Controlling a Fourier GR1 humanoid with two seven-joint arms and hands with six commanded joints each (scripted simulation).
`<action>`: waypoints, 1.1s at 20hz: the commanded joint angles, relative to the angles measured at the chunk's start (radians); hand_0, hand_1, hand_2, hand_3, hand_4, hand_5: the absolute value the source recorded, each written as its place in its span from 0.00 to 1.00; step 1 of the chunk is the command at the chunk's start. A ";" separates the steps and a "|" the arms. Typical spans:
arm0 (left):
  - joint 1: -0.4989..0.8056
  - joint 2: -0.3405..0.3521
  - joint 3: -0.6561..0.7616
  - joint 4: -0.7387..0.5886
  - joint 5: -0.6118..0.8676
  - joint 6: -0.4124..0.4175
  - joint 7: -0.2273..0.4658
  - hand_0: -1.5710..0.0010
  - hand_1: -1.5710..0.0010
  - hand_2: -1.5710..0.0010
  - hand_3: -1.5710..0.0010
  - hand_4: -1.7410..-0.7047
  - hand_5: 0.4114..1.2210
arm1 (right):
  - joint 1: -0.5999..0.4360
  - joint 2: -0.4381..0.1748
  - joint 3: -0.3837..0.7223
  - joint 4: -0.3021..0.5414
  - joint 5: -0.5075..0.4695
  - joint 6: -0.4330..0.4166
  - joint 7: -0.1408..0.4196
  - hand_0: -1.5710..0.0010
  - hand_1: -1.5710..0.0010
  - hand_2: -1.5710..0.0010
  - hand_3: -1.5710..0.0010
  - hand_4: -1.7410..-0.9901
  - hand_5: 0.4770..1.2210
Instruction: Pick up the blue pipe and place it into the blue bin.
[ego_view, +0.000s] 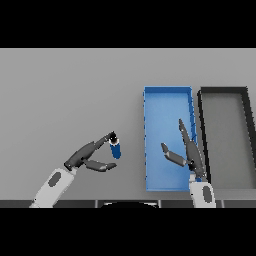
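Observation:
The blue pipe (115, 149) is a short blue cylinder standing on the grey table, left of the blue bin (160, 112). My left hand (85, 156) reaches in from the lower left with fingers stretched out. Its fingertips (110, 136) touch the pipe's dark top end, while the thumb lies apart, lower and to the left of the pipe. The hand is open and nothing is curled round the pipe. My right hand (189, 150) is also open, fingers straight and pointing away, hovering over the near right part of the blue bin. The bin holds nothing.
A black bin (225, 130) with a grey floor stands right beside the blue bin, their long sides nearly touching. The grey table (65, 95) spreads wide to the left and back.

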 joint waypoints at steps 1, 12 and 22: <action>-0.011 -0.015 0.001 0.024 0.003 -0.005 -0.011 1.00 1.00 1.00 1.00 0.53 0.07 | -0.001 -0.009 -0.010 0.003 -0.002 0.000 0.001 1.00 1.00 1.00 1.00 0.70 0.18; -0.107 -0.177 -0.017 0.179 -0.013 -0.001 -0.090 1.00 0.97 0.93 0.97 0.46 0.21 | 0.015 -0.007 -0.009 -0.006 -0.003 -0.001 -0.003 1.00 1.00 1.00 1.00 0.73 0.17; -0.097 -0.229 -0.057 0.206 -0.036 0.033 -0.152 0.18 0.15 0.14 0.19 0.09 0.88 | 0.007 -0.005 -0.013 -0.001 -0.017 0.007 -0.005 1.00 1.00 1.00 1.00 0.73 0.17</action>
